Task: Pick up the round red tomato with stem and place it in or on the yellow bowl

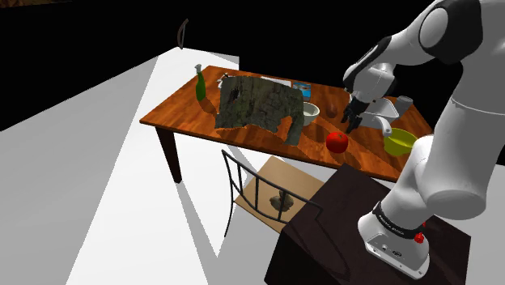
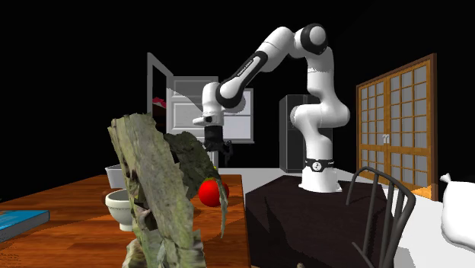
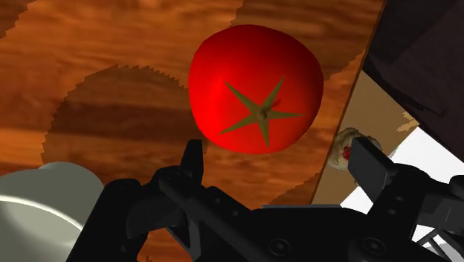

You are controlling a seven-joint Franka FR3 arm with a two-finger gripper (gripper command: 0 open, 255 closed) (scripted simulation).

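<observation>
While the tomato [image 3: 256, 88] sits on the tabletop [image 1: 202, 121], step: approach.
gripper [image 1: 353, 124]: spread wide, holding nothing, above it.
next: descend, straddle, clasp, then yellow bowl [image 1: 399, 143].

From up beside the stand [image 1: 340, 214], the shoulder camera looks down across the table [image 1: 186, 113]. The second sits low at the table's other end, facing back towards the arm [image 2: 320, 99], with a mossy lump [image 2: 156, 198] close before it. The wrist camera hangs near above the tomato [image 3: 255, 88], which all three catch.
</observation>
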